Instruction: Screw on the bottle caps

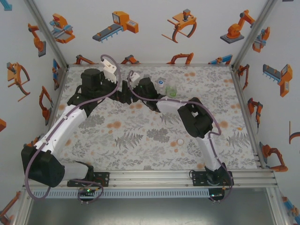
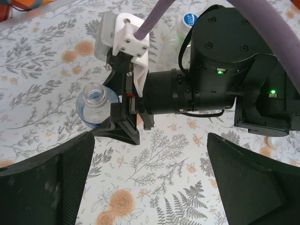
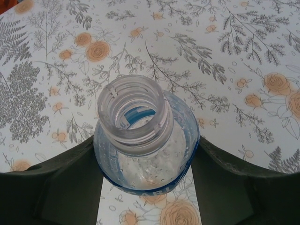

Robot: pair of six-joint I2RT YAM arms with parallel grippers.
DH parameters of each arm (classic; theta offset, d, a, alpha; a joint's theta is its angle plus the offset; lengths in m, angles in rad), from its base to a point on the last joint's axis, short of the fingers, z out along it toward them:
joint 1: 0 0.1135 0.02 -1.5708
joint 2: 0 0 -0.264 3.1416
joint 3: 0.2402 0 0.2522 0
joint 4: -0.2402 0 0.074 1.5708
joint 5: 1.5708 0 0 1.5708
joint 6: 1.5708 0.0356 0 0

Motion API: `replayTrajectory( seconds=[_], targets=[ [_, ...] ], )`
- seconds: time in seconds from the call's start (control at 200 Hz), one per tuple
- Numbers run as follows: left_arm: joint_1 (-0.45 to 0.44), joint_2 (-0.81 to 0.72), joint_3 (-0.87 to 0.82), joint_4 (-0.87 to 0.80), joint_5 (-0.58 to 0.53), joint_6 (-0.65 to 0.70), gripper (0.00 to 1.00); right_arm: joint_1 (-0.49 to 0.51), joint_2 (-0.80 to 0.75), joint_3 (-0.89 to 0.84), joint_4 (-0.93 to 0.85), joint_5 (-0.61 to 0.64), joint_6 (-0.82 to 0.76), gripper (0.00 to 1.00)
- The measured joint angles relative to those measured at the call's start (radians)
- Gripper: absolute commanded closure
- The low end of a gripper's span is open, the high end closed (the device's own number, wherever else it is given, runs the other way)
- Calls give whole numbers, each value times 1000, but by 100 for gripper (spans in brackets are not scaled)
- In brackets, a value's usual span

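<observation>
A clear bottle with a blue label (image 3: 145, 159) stands upright on the flowered table, its threaded neck (image 3: 133, 110) bare. My right gripper (image 3: 146, 157) is shut on it, one finger pressed against each side of its body. In the left wrist view the same bottle (image 2: 93, 105) sits in the right gripper's black fingers (image 2: 123, 126). My left gripper (image 2: 150, 178) hangs open and empty just in front of it, over bare table. A loose white cap (image 1: 181, 143) lies on the table near the right arm. A clear bottle (image 1: 161, 84) and a green-tinted bottle (image 1: 172, 90) stand at the back.
Both arms reach to the back middle of the table (image 1: 140, 140), and their wrists meet there. The right arm's elbow (image 1: 194, 119) hangs over the right middle. White walls with orange robot pictures close the table in on three sides.
</observation>
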Motion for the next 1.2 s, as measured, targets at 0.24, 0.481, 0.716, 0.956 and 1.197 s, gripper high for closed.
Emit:
replayTrajectory(
  seconds=[0.24,0.481,0.716,0.956,1.197],
  targets=[
    [0,7,3,-1,104,1,3,0,-185,-179,-5,10,-22,57],
    [0,-10,-19,52,239,9,1,-16,-439,-337,-15,23,-48,59],
    [0,-56,-122,175,393,37,3,-48,-660,-428,-129,-11,-56,61],
    [0,-66,-146,225,487,90,5,-49,-855,-429,-275,-127,-14,67],
    [-2,-68,-161,277,562,100,5,-49,-958,-430,-346,-159,132,78]
  ],
)
